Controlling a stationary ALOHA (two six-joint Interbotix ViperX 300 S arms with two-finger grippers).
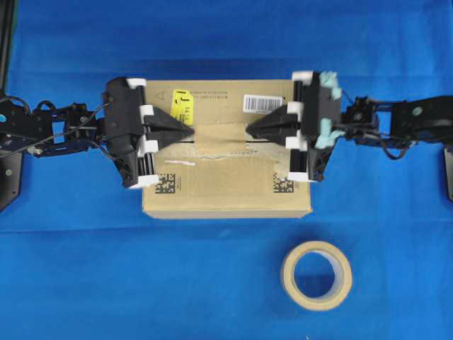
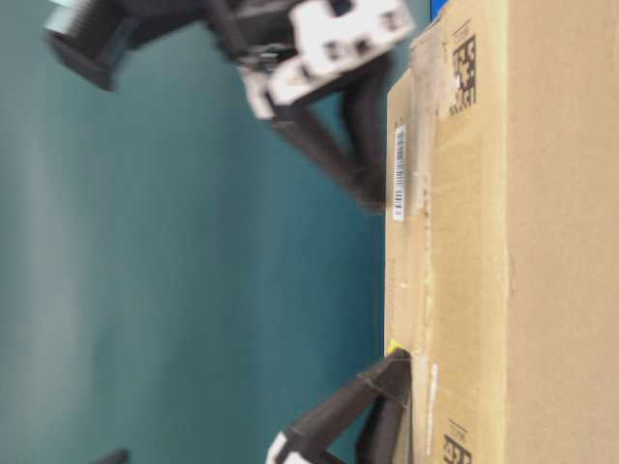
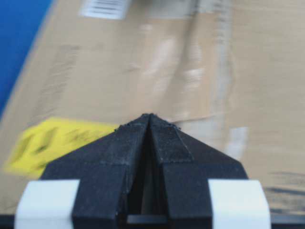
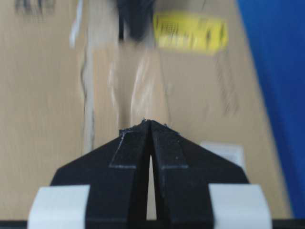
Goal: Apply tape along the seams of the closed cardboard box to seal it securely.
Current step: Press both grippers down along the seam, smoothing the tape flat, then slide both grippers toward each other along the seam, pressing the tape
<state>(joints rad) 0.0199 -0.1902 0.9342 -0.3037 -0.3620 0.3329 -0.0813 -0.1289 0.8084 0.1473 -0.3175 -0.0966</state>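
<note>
While both pinched-shut, empty grippers, left [image 1: 190, 132] and right [image 1: 250, 130], flank the tape [image 1: 221, 141] on the cardboard box [image 1: 226, 191], a tape roll [image 1: 316, 275] lies nearby, clear.

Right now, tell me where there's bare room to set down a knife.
Free: blue cloth left of the tape roll, in front of the cardboard box; also behind the box. Crowded: box top, where both grippers' shut fingers meet the tape.
</note>
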